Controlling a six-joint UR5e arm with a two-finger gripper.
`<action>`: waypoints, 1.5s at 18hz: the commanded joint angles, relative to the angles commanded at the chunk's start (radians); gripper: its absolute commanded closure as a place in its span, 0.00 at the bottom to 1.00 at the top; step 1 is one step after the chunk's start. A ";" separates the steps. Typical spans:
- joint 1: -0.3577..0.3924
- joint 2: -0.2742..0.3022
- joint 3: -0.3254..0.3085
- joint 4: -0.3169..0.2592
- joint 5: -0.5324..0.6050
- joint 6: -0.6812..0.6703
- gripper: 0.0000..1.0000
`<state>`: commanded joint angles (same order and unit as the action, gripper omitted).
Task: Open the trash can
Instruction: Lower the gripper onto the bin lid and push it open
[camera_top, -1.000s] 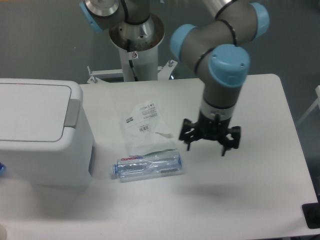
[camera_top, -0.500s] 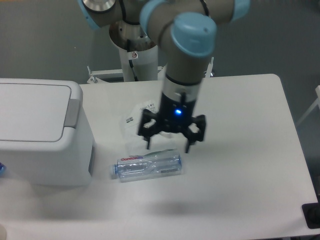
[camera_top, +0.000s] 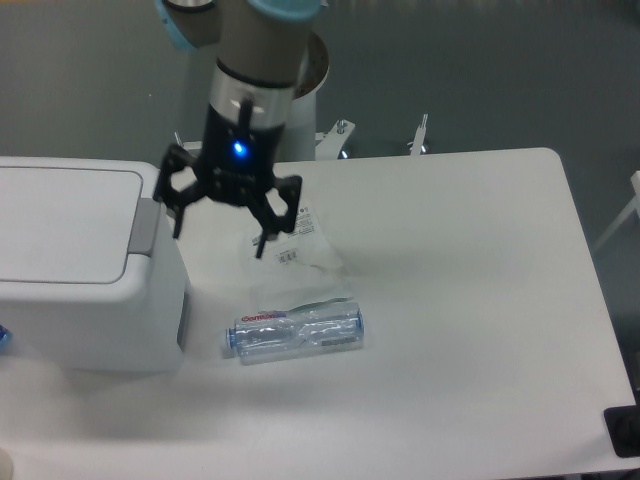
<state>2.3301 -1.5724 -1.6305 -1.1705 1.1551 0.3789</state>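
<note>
Down at the near side, a clear plastic bottle (camera_top: 296, 334) with a red-lettered label lies on its side on the white tabletop (camera_top: 470, 330), cap end pointing left toward the bin. Just behind it, and touching it, a crumpled clear plastic bag (camera_top: 292, 245) with small printed labels spreads out flat across the surface.

Over on the left, the large white rounded-corner plastic trash can (camera_top: 85, 270) sits at the left edge of the tabletop, its flat white lid (camera_top: 62, 222) down and closed, the grey latch tab (camera_top: 146, 224) showing at the right rim.

And here is the black two-finger claw (camera_top: 220, 232), hanging in the air just right of that latch tab and over the back part of the bag. Its fingers are spread wide, one tip close beside the bin's upper right corner, the other pointing down over the bag. Nothing sits between them; whether the left tip actually touches the bin I cannot tell. A blue light glows on the wrist above.

Farther back, the grey arm with pale blue joint caps (camera_top: 255, 45) rises to the top of the frame, in front of its white pedestal base (camera_top: 300, 100) behind the far table edge.
</note>
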 joint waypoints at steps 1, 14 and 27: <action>-0.005 0.000 -0.006 0.002 0.000 -0.002 0.00; -0.052 -0.046 -0.014 0.018 -0.002 -0.080 0.00; -0.052 -0.054 -0.022 0.022 0.002 -0.077 0.00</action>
<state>2.2780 -1.6260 -1.6521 -1.1490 1.1566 0.3022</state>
